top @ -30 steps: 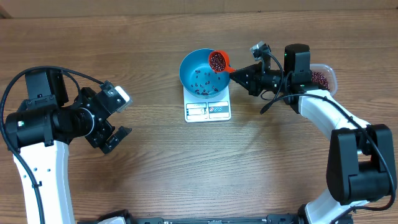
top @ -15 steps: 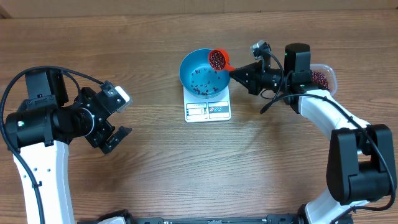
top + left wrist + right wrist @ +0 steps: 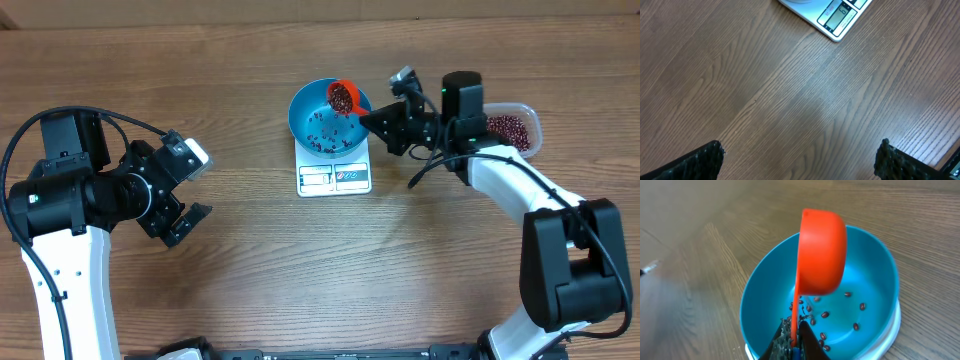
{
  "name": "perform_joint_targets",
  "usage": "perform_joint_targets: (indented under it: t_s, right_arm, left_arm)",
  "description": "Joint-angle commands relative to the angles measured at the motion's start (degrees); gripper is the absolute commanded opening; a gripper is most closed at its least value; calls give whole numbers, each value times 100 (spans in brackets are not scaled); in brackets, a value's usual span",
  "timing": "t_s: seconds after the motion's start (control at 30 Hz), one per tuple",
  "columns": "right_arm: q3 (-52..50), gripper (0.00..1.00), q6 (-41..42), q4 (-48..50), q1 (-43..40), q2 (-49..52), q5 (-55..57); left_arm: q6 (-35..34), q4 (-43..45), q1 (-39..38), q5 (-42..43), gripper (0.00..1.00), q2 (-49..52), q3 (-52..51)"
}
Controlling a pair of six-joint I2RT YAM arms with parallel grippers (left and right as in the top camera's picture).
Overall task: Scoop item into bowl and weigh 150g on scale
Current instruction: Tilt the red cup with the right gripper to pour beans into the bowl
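I have two grippers. My right gripper [image 3: 376, 122] is pressed tight on the thin handle of one red plastic scoop [image 3: 342, 97]. My left gripper [image 3: 800, 162] is spread wide over bare wood, its two dark, knobbly fingertips [image 3: 707, 159] far apart and holding nothing.

The scoop's smooth round cup hangs tilted over the single bowl [image 3: 304, 112], and from overhead I see a clump of beans [image 3: 345, 98] in it. The bowl is deep, round, glossy blue plastic, and it sits on the one flat white rectangular scale [image 3: 335, 178], whose grey display faces the near edge. A thin scatter of small, oval, dark red-brown beans lies loose on the bowl's floor, too many and too small to count exactly. A second heap fills one clear, rounded plastic tub [image 3: 516, 127] behind my right arm. The table [image 3: 420, 260] is grained brown wood.
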Motion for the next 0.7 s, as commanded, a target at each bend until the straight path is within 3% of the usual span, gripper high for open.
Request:
perform_joint_targets:
  t_s: [0.0, 0.3, 0.67]
  right_arm:
    - [22, 4, -175, 20, 308, 39, 640]
    - [22, 4, -505, -378, 568, -455, 2109]
    - [22, 4, -1139, -1364, 721, -1215, 2575]
  left_arm:
    - [197, 2, 0, -59, 100, 9, 13]
    - [197, 2, 0, -59, 100, 9, 13]
    - [197, 0, 0, -59, 99, 9, 13]
